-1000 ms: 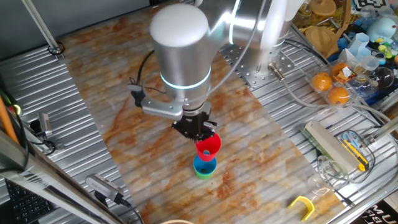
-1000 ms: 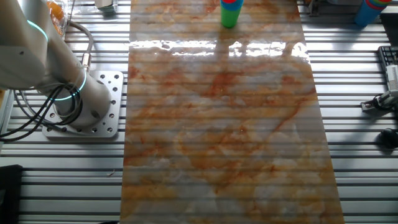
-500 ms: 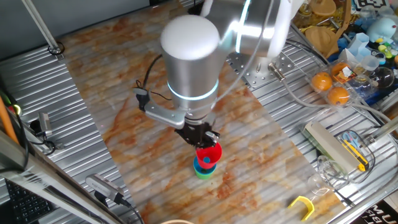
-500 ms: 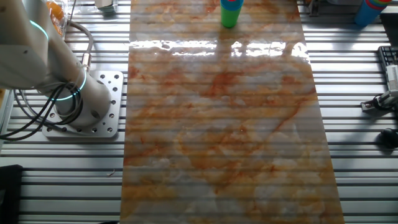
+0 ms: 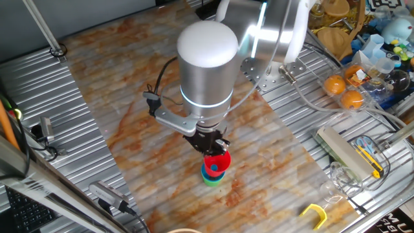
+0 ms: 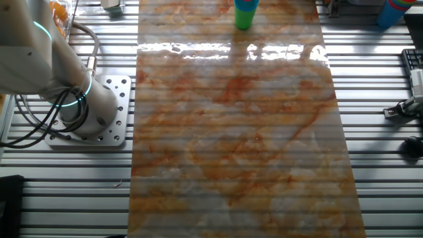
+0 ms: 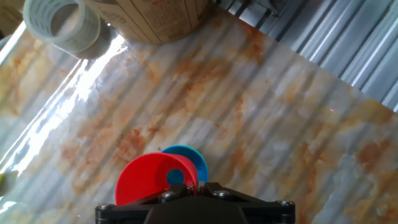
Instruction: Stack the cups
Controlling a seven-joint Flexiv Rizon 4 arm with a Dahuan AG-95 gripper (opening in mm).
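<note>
The claw (image 5: 209, 145) hangs low over the near middle of the marble-patterned table (image 5: 116, 84), clamped on the rim of the red cup (image 5: 217, 162), which it holds tilted, mouth mostly up. The red cup sits just above the blue cup (image 5: 210, 172), partly lowered toward its mouth but not seated level; whether the two touch cannot be told. The blue cup stands nested in the green cup (image 5: 211, 181), of which only a low band shows at the bottom of the stack, resting on the table. In the hand view the red cup (image 7: 152, 179) shows its open mouth directly ahead of the claw body, with the blue cup (image 7: 189, 160) peeking out behind its right edge. In the other fixed view the stack appears at the far edge, blue cup (image 6: 246, 5) over green cup (image 6: 243, 20), with the claw out of the frame. To the right of the table lie two oranges (image 5: 343, 90) and a yellow-handled tool (image 5: 367, 159); a roll of tape (image 7: 61, 23) lies at the upper left of the hand view.
</note>
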